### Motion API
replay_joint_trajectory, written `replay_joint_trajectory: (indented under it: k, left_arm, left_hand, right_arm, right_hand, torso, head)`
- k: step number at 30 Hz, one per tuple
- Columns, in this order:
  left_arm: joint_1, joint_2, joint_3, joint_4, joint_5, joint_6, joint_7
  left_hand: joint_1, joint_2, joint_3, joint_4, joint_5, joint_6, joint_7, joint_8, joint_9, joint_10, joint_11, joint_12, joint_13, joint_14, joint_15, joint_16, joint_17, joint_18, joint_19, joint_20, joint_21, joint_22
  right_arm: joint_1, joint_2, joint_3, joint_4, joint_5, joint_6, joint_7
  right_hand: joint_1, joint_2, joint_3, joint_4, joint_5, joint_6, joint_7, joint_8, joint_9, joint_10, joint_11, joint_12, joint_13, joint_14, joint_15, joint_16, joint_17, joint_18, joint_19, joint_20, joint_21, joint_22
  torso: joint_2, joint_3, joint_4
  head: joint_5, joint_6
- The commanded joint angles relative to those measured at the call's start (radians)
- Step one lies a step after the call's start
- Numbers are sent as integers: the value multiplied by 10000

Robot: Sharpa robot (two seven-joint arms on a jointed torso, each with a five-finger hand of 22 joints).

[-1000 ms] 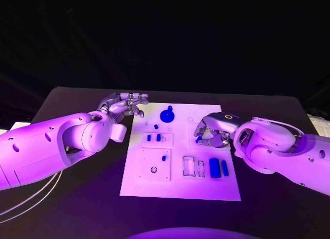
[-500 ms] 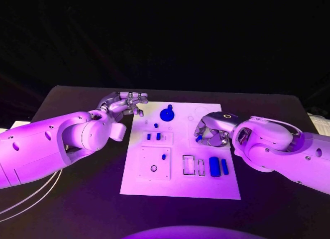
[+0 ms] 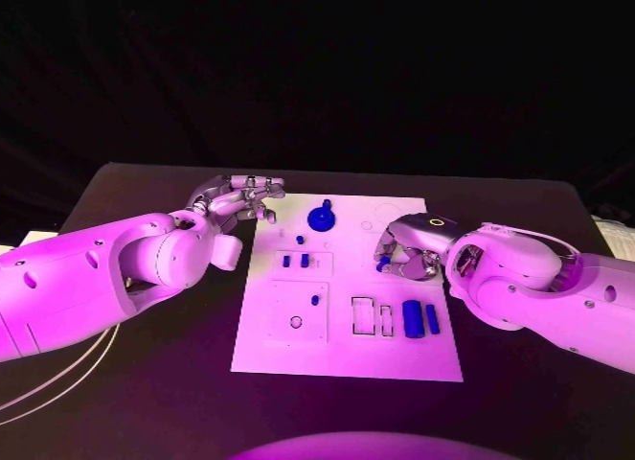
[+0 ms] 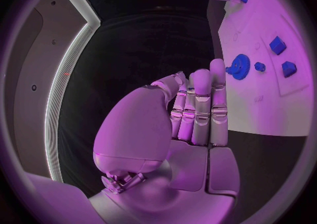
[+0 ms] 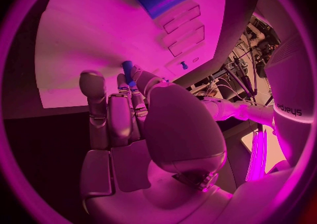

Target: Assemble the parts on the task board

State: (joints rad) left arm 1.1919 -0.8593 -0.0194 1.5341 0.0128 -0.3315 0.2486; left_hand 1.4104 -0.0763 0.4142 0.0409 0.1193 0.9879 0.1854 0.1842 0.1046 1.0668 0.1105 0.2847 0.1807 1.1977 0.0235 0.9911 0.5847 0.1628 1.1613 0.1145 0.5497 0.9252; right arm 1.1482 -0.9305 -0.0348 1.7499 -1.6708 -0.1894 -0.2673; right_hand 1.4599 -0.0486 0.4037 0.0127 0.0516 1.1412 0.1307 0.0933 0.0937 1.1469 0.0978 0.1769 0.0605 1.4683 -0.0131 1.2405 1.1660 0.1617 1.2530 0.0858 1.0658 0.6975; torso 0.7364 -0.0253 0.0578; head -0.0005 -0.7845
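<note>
1. At about ten o'clock from the middle of the table, the left hand (image 3: pixel 241 199) hovers just off the far left corner of the white task board (image 3: pixel 348 359). Its fingers are straight and close together, and it holds nothing.
2. On the board's far end, at twelve o'clock, lies a blue gear (image 3: pixel 322 219). Two small blue blocks (image 3: pixel 295 260) sit in a recess nearer the centre.
3. At two o'clock, over the board's right edge, the right hand (image 3: pixel 404 257) pinches a small blue peg (image 5: pixel 128 69) at its fingertips.
4. At four o'clock, two longer blue pieces (image 3: pixel 419 319) lie side by side.
5. Risk: the fingertip pinch looks slight; the peg could tilt or drop if pressed off-centre into its hole.
6. Compared with a second ago, the right hand has shifted slightly toward the far end; the left hand stays put.
</note>
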Motion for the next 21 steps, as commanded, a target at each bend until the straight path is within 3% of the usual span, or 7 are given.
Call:
replay_joint_trajectory:
  k: [1, 9, 18, 21]
  left_arm:
    - [-14, 20, 4, 10, -51, 199, 26]
    - [-18, 28, 4, 6, -51, 200, 24]
    - [-25, 44, 3, 1, -51, 167, 60]
    - [-28, 57, 2, 1, -51, 163, 72]
  left_hand:
    - [70, 52, -1, -45, 64, -52, -10, 42, 2, -70, -29, 69, 13, -87, 1, -57, -9, 195, 2, 89, -43, -15]
    - [70, 52, -1, -45, 64, -52, -10, 42, 2, -70, -29, 69, 13, -87, 1, -57, -9, 195, 2, 89, -43, -15]
    - [70, 52, -1, -45, 64, -52, -10, 42, 2, -70, -29, 69, 13, -87, 1, -57, -9, 195, 2, 89, -43, -15]
    - [69, 52, -2, -45, 63, -53, -9, 43, 2, -71, -29, 71, 13, -87, 1, -57, -9, 195, 2, 89, -43, -15]
  right_arm:
    - [-22, 5, -7, 70, -214, -630, 203]
    - [-19, -161, 10, 342, -22, -1403, 335]
    - [57, -359, 53, 1022, 276, -1528, 321]
    - [45, -265, 55, 1252, 390, -1478, 346]
  right_hand:
    - [238, 98, 145, -37, 9, 76, 3, 53, 19, 465, -357, 63, 94, 383, -84, 69, 28, -134, 84, -10, 75, 97]
    - [156, 68, 211, -45, 6, 102, 12, 64, 32, 527, -357, 46, 92, 381, -87, 79, 27, -144, 101, -23, 140, 168]
    - [-15, -26, 217, -4, 14, 104, 5, 60, 41, 533, -355, -4, 82, 390, -84, 139, 83, -151, 104, -22, 191, 217]
    - [-28, -35, 223, -4, 17, 96, 5, 55, 41, 525, -355, -16, 79, 389, -84, 136, 76, -151, 104, -22, 197, 223]
  torso:
    - [-2, -4, -4]
    - [-5, -1, 1]
    - [-15, -2, -20]
    - [-3, 0, 4]
  head:
    - [-2, -7]
    - [-14, -8]
    - [-10, 27]
    - [8, 19]
